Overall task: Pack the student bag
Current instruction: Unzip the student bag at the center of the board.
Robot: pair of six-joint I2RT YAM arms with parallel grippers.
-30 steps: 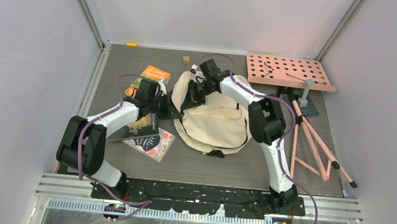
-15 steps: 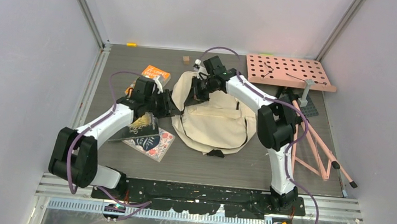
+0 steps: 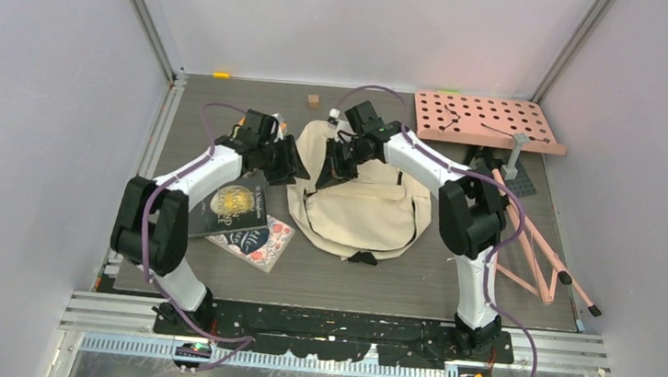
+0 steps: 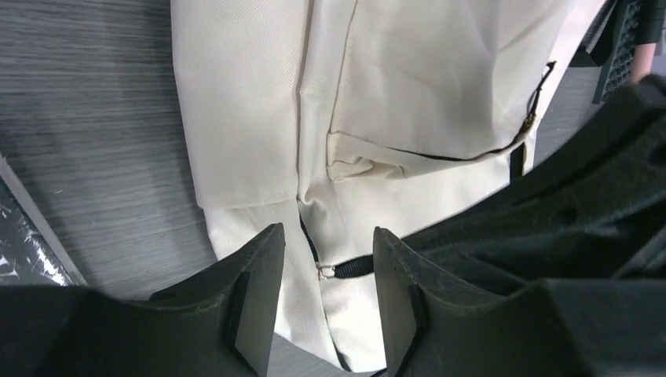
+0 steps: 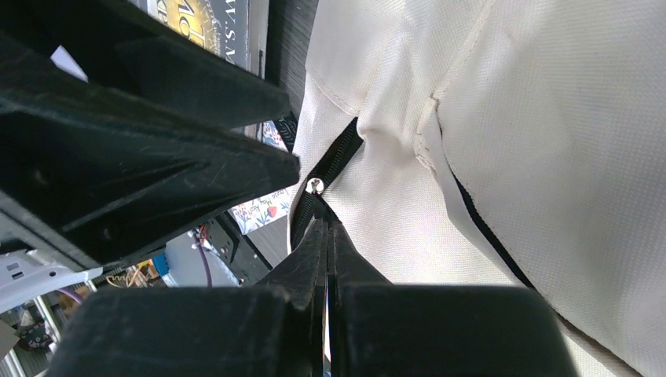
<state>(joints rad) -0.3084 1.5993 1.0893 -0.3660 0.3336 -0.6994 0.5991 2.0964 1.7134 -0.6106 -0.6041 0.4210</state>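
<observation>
The student bag (image 3: 361, 205) is a large cream fabric backpack with black straps and zippers. It lies flat in the middle of the grey wood-grain counter (image 3: 330, 285), a little toward the far edge. Both arms reach to its far left side.

The left gripper (image 4: 328, 236) hangs over the bag's side with its fingers spread. A small silver zipper pull (image 4: 326, 272) on a black zipper shows in the gap between them, touching neither.

The right gripper (image 5: 325, 226) has its fingers pressed together, tips at the black zipper line just beside a silver pull; whether they nip any of it cannot be told.

Toward the left edge, a dark book with gold lettering (image 3: 234, 207) lies partly over a floral-covered book (image 3: 261, 240), both just beside the bag. A pink perforated board (image 3: 485, 120) sits at the far right corner.
</observation>
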